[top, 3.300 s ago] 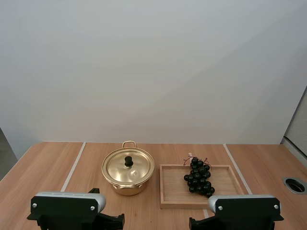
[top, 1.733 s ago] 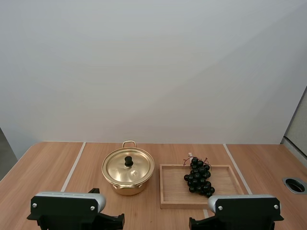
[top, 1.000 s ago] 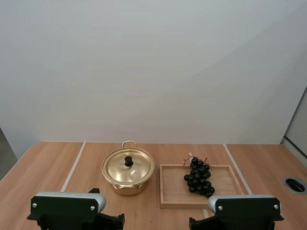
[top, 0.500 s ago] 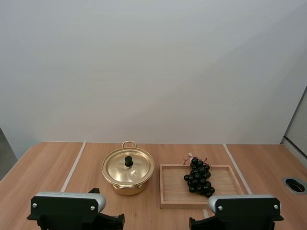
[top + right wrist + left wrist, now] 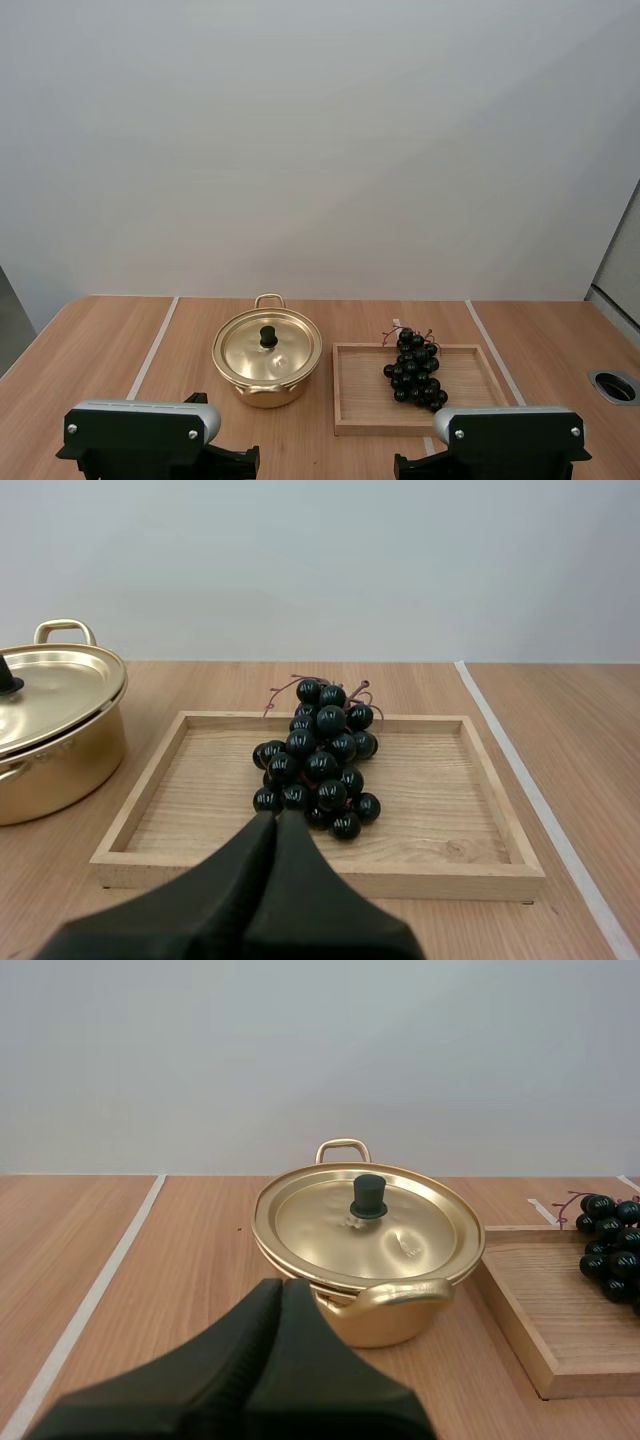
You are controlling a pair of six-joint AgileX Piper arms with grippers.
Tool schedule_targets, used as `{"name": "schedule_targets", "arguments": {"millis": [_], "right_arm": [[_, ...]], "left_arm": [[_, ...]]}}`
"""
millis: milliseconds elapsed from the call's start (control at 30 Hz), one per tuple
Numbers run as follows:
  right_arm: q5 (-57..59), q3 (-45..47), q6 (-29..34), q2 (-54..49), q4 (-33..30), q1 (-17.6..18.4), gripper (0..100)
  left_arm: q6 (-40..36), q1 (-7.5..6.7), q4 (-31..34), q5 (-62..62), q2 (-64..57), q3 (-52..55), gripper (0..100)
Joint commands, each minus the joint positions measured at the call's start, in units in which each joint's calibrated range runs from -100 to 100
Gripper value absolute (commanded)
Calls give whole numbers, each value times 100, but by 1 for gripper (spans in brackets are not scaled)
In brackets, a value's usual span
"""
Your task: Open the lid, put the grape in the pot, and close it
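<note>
The glossy black bunch of grapes (image 5: 318,760) lies in the wooden tray (image 5: 440,810) just ahead of my right gripper (image 5: 277,820), which is closed on nothing. The lidded gold pot (image 5: 400,1322) sits just before my left gripper (image 5: 282,1286), likewise closed.

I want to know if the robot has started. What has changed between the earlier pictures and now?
Nothing visibly changed. The lid is on the pot as before, the grapes lie in the wooden tray, and the arms have not moved. The left gripper and right gripper are shut on nothing.

Lidded gold pot (image 5: 267,363), black grapes (image 5: 414,368) on tray (image 5: 360,395)
</note>
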Motion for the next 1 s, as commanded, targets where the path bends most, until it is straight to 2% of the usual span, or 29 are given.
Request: {"name": "schedule_targets", "arguments": {"millis": [0,267,367,467,667,967], "right_arm": [[7,0,-15,-42,25,-19,0],[-163,0,-15,-42,39,-19,0],[-657,0,-15,-42,-48,-19,0],[-334,-64,-15,-42,-48,-19,0],[940,-1204,-15,-42,8,-19,0],[1103,-2215,-15,-42,256,-19,0]], "left_arm": [[-40,7,51,-145,-23,14,0],[-25,7,157,-171,-23,-38,0],[-25,7,199,28,-23,-432,0],[-25,7,221,309,-23,-1011,0],[-25,7,221,964,-23,-2196,0],[12,7,221,999,-23,-3064,0]]}}
